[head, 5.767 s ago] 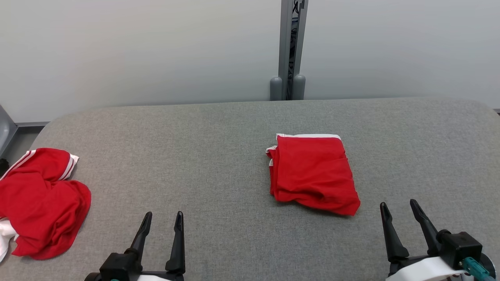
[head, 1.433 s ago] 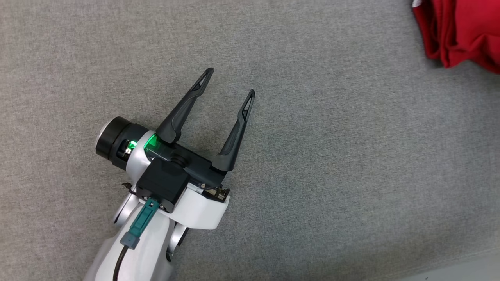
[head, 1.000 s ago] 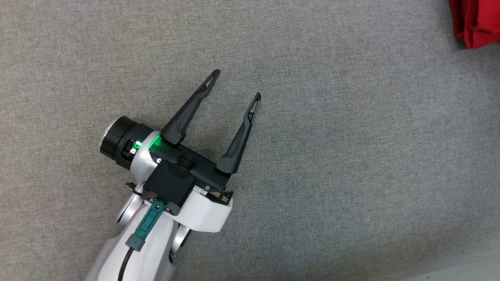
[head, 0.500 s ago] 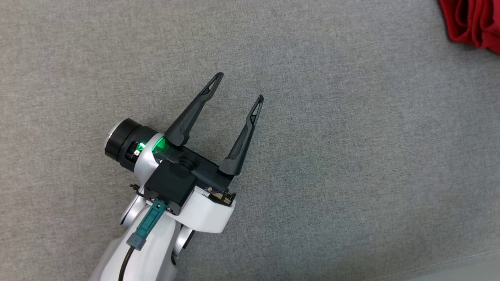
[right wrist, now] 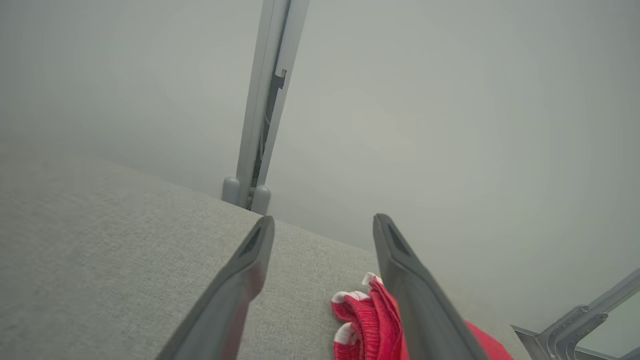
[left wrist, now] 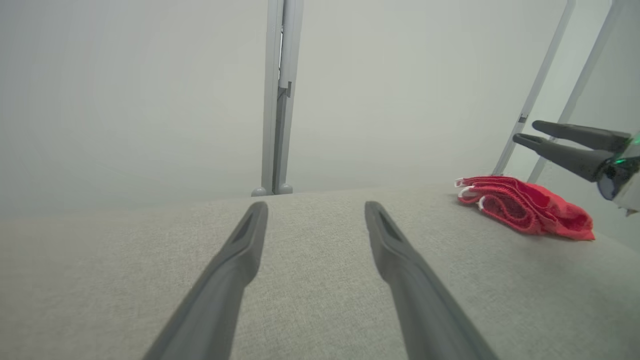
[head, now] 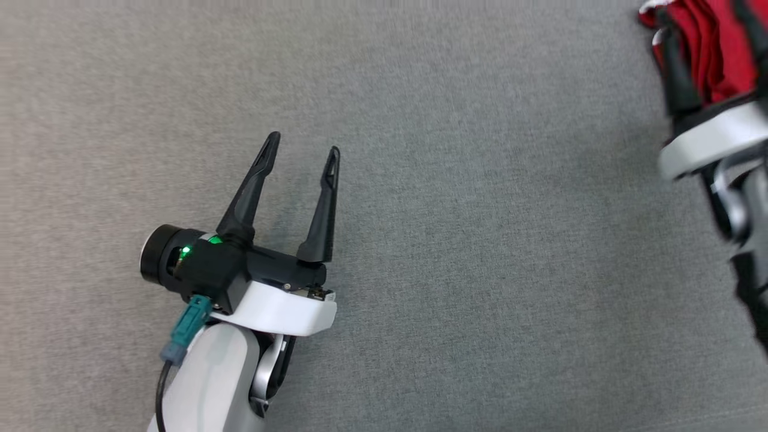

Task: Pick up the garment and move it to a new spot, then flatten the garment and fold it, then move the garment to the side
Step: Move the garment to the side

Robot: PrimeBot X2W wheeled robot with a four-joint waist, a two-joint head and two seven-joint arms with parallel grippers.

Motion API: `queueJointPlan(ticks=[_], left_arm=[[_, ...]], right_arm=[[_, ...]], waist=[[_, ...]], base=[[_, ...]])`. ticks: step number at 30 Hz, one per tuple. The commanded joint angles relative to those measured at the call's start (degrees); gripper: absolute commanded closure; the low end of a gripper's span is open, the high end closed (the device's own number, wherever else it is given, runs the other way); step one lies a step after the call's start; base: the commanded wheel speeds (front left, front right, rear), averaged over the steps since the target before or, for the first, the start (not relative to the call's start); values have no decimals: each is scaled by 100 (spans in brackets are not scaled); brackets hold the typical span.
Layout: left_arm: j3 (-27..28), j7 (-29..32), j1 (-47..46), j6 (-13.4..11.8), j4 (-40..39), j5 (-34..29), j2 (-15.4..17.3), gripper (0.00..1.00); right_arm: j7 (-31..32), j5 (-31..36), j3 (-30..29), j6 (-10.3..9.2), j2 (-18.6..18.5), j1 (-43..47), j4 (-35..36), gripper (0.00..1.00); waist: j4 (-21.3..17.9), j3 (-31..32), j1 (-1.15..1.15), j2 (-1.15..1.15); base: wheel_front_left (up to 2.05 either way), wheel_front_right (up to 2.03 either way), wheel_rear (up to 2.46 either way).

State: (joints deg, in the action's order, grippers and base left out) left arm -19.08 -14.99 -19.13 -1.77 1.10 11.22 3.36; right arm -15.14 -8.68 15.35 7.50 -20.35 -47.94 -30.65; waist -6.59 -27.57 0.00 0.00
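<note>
A folded red garment with white trim [head: 711, 57] lies on the grey cloth table [head: 480, 240] at the upper right; it also appears as a low folded stack [left wrist: 525, 210] and below my right fingers [right wrist: 367, 310]. My right gripper [head: 702, 24] is blurred and open, and hovers over the garment's near edge. Seen from the left wrist, that right gripper [left wrist: 527, 131] hangs clear above the cloth. My left gripper [head: 303, 144] stands open over bare table, well to the garment's left, with nothing between its fingers [left wrist: 240, 260]. From its own wrist, my right gripper [right wrist: 324, 222] is open and empty.
A grey upright post [left wrist: 277, 100] stands against the pale wall behind the table's far edge, also visible as the post [right wrist: 260, 125]. Slanted metal frame bars [left wrist: 540, 90] rise beyond the garment. The table's front edge [head: 690, 420] runs along the lower right.
The head camera has shifted. My right gripper has come into view at the upper right, over the garment. My left gripper has turned so its fingers point more straight up the view.
</note>
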Motion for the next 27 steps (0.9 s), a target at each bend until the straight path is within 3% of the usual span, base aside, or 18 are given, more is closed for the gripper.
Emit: queueJointPlan(ticks=[1, 7, 15, 21, 27], left_arm=[[117, -22, 150, -134, 72, 174, 7, 0], [292, -22, 302, -271, 210, 462, -21, 0], [606, -21, 538, -360, 67, 725, -36, 0], [808, -21, 818, -293, 38, 639, -36, 0], [997, -22, 1233, -139, 292, 834, -36, 0]], right_arm=[[-6, -74, 107, -1, 215, 361, 196, 0], [-6, -163, 213, -1, 563, 934, 557, 0], [-6, -262, -78, -1, 948, 1704, 1307, 0], [-6, -359, -624, -1, 1157, 2477, 1839, 0], [-6, -379, -773, -1, 1119, 3331, 2076, 0]], waist=[[192, 362, 0, 0], [341, 726, 0, 0], [519, 1245, 0, 0], [609, 1672, 0, 0], [653, 2113, 0, 0]], base=[[0, 0, 0], [0, 0, 0], [0, 0, 0], [0, 0, 0], [0, 0, 0]])
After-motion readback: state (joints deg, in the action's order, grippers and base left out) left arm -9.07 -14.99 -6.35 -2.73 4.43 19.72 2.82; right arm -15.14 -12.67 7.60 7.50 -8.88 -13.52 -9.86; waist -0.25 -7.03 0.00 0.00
